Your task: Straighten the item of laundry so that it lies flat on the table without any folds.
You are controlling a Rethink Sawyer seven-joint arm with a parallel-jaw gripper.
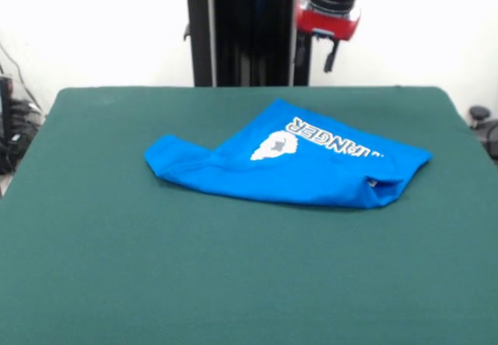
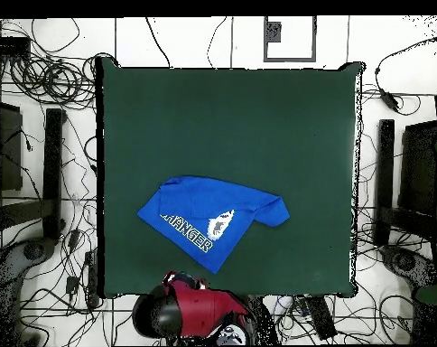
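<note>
The bright blue T-shirt (image 1: 311, 175) lies crumpled and folded over itself on the dark green table (image 1: 233, 275), a little toward the robot's side. Part of its white print and the letters "ANGER" face up. One end is bunched into a narrow fold at the left of the front view. It also shows in the overhead view (image 2: 199, 203), on the table (image 2: 240, 126). My gripper (image 1: 316, 52) hangs low above the table's far edge, behind the shirt and well clear of it. Its two dark fingers stand apart and hold nothing. In the overhead view only the red arm (image 2: 190, 312) shows.
The black pedestal (image 1: 241, 33) stands behind the table's far edge. Wide green surface surrounds the shirt on all sides. Cables (image 2: 41, 72) and black stands (image 2: 52, 172) lie on the floor around the table.
</note>
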